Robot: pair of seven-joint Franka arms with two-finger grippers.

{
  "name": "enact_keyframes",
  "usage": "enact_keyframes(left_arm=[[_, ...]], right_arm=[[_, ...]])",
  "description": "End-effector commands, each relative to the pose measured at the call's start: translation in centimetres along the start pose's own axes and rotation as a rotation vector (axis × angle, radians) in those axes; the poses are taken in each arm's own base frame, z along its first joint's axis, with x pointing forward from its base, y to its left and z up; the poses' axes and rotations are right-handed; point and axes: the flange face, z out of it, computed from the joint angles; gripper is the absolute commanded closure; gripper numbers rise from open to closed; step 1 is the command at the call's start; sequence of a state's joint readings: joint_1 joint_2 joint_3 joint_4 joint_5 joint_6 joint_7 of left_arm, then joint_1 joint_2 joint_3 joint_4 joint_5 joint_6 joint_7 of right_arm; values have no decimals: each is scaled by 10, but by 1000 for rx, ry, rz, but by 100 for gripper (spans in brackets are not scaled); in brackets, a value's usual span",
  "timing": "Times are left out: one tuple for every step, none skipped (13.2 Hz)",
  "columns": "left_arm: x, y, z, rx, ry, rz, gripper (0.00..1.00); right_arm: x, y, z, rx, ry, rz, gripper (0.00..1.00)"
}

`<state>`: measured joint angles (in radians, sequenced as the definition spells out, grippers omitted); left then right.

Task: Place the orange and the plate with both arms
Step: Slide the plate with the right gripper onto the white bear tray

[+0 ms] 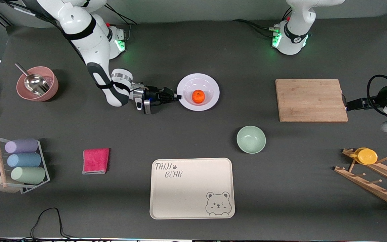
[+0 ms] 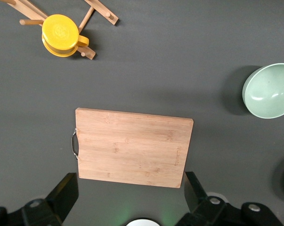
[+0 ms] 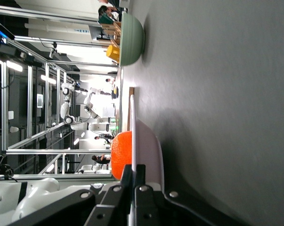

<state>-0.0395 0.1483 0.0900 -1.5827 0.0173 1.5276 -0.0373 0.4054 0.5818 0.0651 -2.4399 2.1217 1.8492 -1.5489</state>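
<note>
Right gripper [image 1: 176, 96] is low at the table, jaws closed tight on the rim of the plate [image 1: 213, 88], pinching the edge that faces the right arm's end of the table; in the right wrist view the fingers [image 3: 132, 188] bite the thin rim edge-on; the orange [image 1: 198, 96] sits loose in the middle of the plate, just past the fingertips.

Left gripper [image 2: 130, 186] hangs over the cutting board [image 1: 311, 100] at the left arm's end, jaws spread wide, holding nothing, waiting; green bowl [image 1: 251, 139] and tray [image 1: 191, 188] are well apart from both grippers.

Risks, as I judge them: one-sided rim pinch likely lets the plate sag or slip when lifted; any tilt rolls the orange off; glossy rim may slide out of the fingers; a fast swing does the same.
</note>
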Motion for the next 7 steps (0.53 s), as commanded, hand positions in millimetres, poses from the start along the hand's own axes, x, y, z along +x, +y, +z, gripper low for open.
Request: enact_keyframes(left_arm=[[1, 1, -3, 5, -10, -2, 0], [1, 2, -3, 5, -10, -2, 0], [1, 2, -4, 5, -8, 0, 0], [1, 2, -4, 5, -6, 0, 0], [1, 2, -5, 5, -5, 0, 0], [1, 3, -4, 5, -6, 0, 0], [1, 3, -4, 5, -6, 0, 0]], right_arm=[[40, -56, -19, 42, -32, 33, 100], [54, -72, -33, 41, -61, 44, 100], [68, -90, -48, 35, -85, 52, 100], [80, -112, -60, 27, -108, 71, 100], [90, -134, -72, 15, -126, 86, 100], [96, -157, -80, 1, -143, 102, 100], [101, -177, -85, -5, -148, 118, 100]])
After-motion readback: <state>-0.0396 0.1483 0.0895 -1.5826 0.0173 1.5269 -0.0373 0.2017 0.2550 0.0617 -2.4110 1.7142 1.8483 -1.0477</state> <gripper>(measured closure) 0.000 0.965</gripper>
